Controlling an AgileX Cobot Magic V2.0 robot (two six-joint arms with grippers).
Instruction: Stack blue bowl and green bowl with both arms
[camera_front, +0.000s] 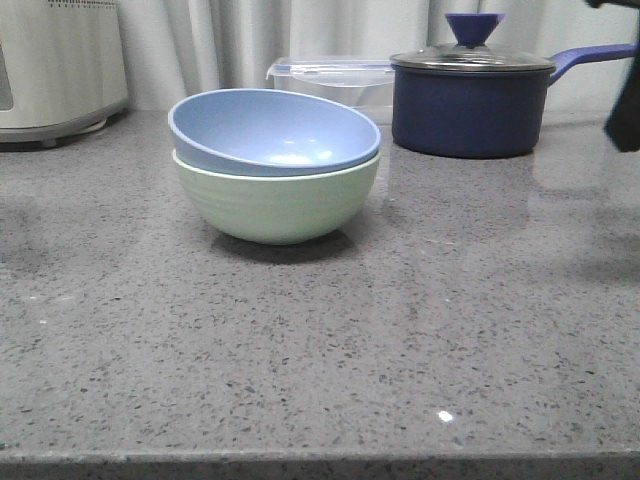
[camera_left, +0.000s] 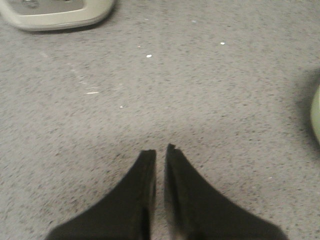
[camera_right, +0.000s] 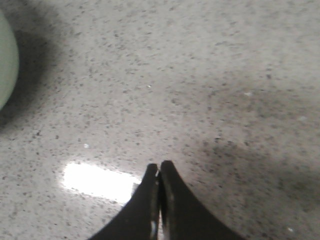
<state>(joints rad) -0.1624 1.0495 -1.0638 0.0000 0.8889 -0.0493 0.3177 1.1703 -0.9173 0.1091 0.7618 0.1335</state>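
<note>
The blue bowl (camera_front: 270, 130) sits tilted inside the green bowl (camera_front: 277, 205) on the grey speckled counter (camera_front: 400, 330), left of centre in the front view. A sliver of the green bowl shows in the left wrist view (camera_left: 316, 120) and in the right wrist view (camera_right: 7, 70). My left gripper (camera_left: 160, 150) hangs over bare counter, shut and empty, apart from the bowls. My right gripper (camera_right: 160, 166) is shut and empty over bare counter. A black part of the right arm (camera_front: 625, 115) shows at the right edge of the front view.
A dark navy lidded saucepan (camera_front: 470, 105) stands at the back right, a clear lidded container (camera_front: 335, 78) behind the bowls, and a white appliance (camera_front: 55, 65) at the back left, also seen in the left wrist view (camera_left: 55, 12). A curtain hangs behind.
</note>
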